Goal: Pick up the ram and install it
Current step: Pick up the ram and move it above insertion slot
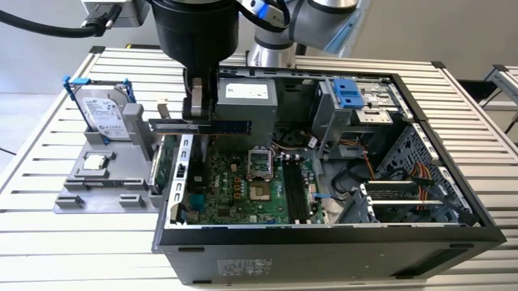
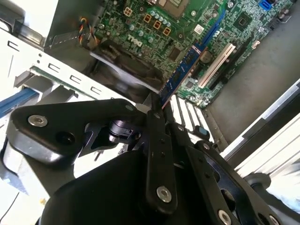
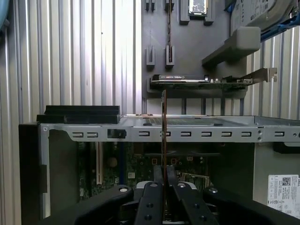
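Table [image 1: 48, 242]: a ribbed metal top under everything, well below the gripper.
Holder [image 1: 105, 193]: a grey tray on the table, to the exterior view's left of the gripper and lower than it.
Hard drive [image 1: 105, 115]: a silver box with blue clips. It stands upright in the holder, on the exterior view's left of the gripper and apart from it.
Processor chip [image 1: 96, 162]: it lies flat in the holder, below the hard drive and low on the exterior view's left of the gripper.
Expansion card [image 1: 167, 162]: a green card that stands on its edge in the holder, just beside the case wall and under the left end of the ram. In the first wrist view it [image 3: 187, 80] lies beyond the tip of the ram.
Gripper [image 1: 198, 115]: it hangs above the rear wall of the open case. Its two fingers are narrow and clamp the ram from both sides, as both wrist views show [image 2: 157, 107] [image 3: 163, 174].
Ram [image 1: 232, 127]: a thin stick held level in the air. It passes through the fingers and sticks out on both sides, above the case edge and not in any slot. In the second wrist view it [image 2: 183, 69] points over the motherboard.
Case [image 1: 324, 235]: it lies open, below the gripper and to its right in the exterior view.
Motherboard [image 1: 235, 189]: green, on the case floor, below the gripper.
Power supply [image 1: 242, 100]: a grey box just behind the ram.
Drive cage [image 1: 348, 91]: it has blue latches and is far on the exterior view's right of the gripper.
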Controlling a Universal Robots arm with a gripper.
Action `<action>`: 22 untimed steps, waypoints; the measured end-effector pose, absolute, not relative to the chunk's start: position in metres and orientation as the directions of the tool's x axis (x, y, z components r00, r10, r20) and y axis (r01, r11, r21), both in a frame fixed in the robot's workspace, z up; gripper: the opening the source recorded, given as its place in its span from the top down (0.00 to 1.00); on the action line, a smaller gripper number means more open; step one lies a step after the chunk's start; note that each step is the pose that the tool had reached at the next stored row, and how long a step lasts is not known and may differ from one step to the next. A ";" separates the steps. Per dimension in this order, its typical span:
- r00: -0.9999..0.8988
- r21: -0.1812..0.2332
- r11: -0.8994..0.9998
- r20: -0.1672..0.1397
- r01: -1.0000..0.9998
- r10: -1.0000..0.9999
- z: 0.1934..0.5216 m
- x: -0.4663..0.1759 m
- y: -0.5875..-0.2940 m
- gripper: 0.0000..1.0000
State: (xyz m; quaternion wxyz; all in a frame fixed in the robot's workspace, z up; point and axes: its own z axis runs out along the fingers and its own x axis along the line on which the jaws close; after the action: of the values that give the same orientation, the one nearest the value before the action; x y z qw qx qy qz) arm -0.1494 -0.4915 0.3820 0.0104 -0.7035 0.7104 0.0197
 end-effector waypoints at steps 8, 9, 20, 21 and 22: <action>-0.010 0.013 0.010 -0.043 -1.000 -0.999 0.382 -0.141 -0.491 1.00; -0.010 0.013 0.010 -0.043 -1.000 -0.999 0.382 -0.140 -0.491 1.00; -0.010 0.013 0.009 -0.043 -1.000 -0.999 0.382 -0.127 -0.491 1.00; -0.010 0.013 0.010 -0.043 -1.000 -0.999 0.382 -0.126 -0.491 1.00; -0.010 0.013 0.009 -0.043 -1.000 -0.999 0.382 -0.124 -0.491 1.00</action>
State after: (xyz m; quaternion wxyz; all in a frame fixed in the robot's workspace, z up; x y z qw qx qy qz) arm -0.1243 -0.4914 0.3820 0.0104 -0.7035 0.7104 0.0197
